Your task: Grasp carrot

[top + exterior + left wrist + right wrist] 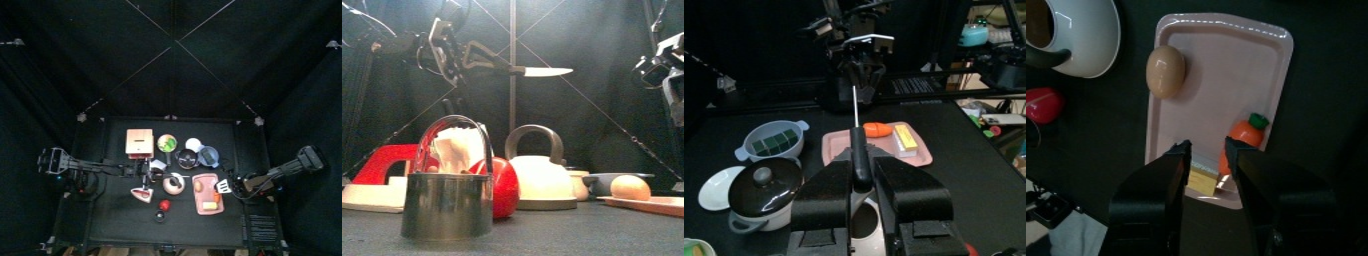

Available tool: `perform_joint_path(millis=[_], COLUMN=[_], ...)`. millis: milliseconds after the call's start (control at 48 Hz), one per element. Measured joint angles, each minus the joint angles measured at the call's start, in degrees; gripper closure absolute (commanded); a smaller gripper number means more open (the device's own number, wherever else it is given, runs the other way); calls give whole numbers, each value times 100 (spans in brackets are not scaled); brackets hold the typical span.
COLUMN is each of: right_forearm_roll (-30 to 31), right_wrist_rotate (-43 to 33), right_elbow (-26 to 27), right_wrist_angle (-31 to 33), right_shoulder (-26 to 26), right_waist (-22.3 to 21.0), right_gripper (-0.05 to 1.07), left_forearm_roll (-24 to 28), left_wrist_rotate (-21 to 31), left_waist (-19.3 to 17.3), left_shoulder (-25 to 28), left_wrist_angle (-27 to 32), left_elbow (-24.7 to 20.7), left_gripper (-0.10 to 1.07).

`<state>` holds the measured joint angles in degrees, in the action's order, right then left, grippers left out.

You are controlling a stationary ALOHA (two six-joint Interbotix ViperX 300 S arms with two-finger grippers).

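Black handle first: the left jaws (861,190) are clenched on a knife (861,150), its handle running out between them and the thin blade pointing toward the pale pink tray (844,145). In the front view that knife hangs level, high above the counter (543,235), well clear of everything, and that arm is moving slowly.

The carrot (1248,130) is a stubby orange piece with a green tip, lying on the pink tray just ahead of the right jaws (1201,150), a little off toward the right-hand finger rather than centred in the gap. A tan egg-shaped thing (1166,70) sits farther ahead on the same tray, nearer the left-hand finger; a yellow block (1207,182) lies partly hidden under the jaws.

The right jaws stand released, wide apart, with nothing between them. To grasp well, I judge they should shift sideways until the carrot sits midway, turn so the fingers cross its short width, then descend without snagging the tray's raised rim or pinching the yellow block.
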<state>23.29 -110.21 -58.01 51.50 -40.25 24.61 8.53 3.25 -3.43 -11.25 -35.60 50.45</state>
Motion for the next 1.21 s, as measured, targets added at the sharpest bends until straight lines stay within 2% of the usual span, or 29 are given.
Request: perform_joint_path(millis=[104, 188, 375, 562, 1208], right_forearm_roll=[475, 721, 809, 791, 809], right_wrist_rotate=[-1274, -1960, -2514, -2549, -2514], right_elbow=[-97, -167, -185, -220, -554], right_wrist_angle=[202, 352, 404, 158, -940], right_shoulder=[229, 475, 932, 1301, 1969], right_waist=[738, 1169, 1582, 1591, 967], right_gripper=[28, 28, 20, 13, 15], left_forearm_roll=[0, 9, 9, 26, 18], left_wrist_rotate=[-9, 0, 0, -9, -9], left_waist=[26, 88, 246, 290, 281], left_shoulder=[-105, -185, -290, -290, -281], left_wrist_angle=[-9, -18, -18, -18, -18], left_elbow=[132, 176, 193, 211, 237], left_gripper=[59, 59, 59, 59, 59])
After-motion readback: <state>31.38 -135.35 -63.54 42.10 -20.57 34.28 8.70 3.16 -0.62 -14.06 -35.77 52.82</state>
